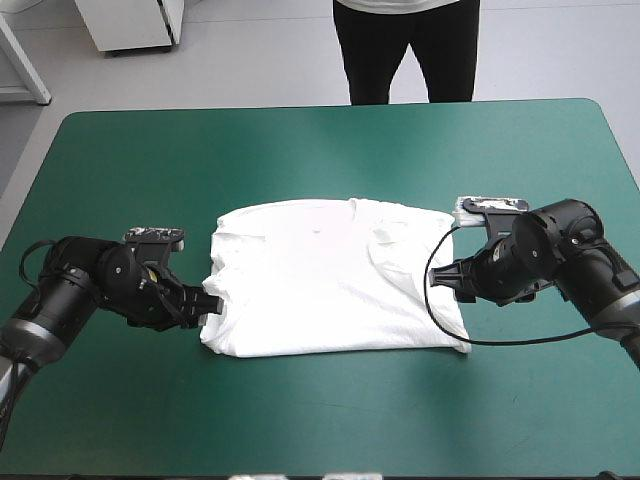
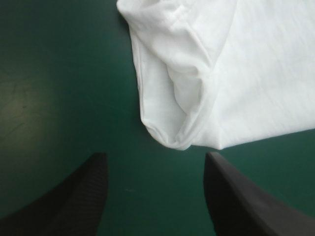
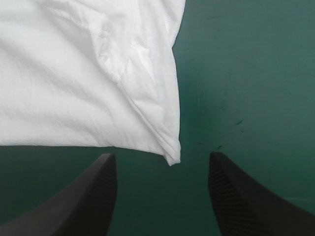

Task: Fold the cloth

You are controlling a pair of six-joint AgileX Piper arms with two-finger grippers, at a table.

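Left gripper (image 1: 205,303) (image 2: 155,162): black fingers apart, holding nothing, raised well above the teal-green cover (image 1: 300,140) of the bench, tips just short of the T-shirt (image 1: 330,280) (image 2: 246,73) (image 3: 74,83) at its near-left corner, where the folded layers pouch open. Right gripper (image 1: 440,276) (image 3: 161,156): fingers likewise apart, empty, w/ the shirt's near-right corner lying just ahead, btwn the tips. T-shirt: white, folded to a rough rectangle, flat on the cover at mid-bench, well clear of all four bench edges, one arm at each end.

The table (image 1: 300,420) lies under a teal-green cover (image 1: 300,150), rounded at its far corners.
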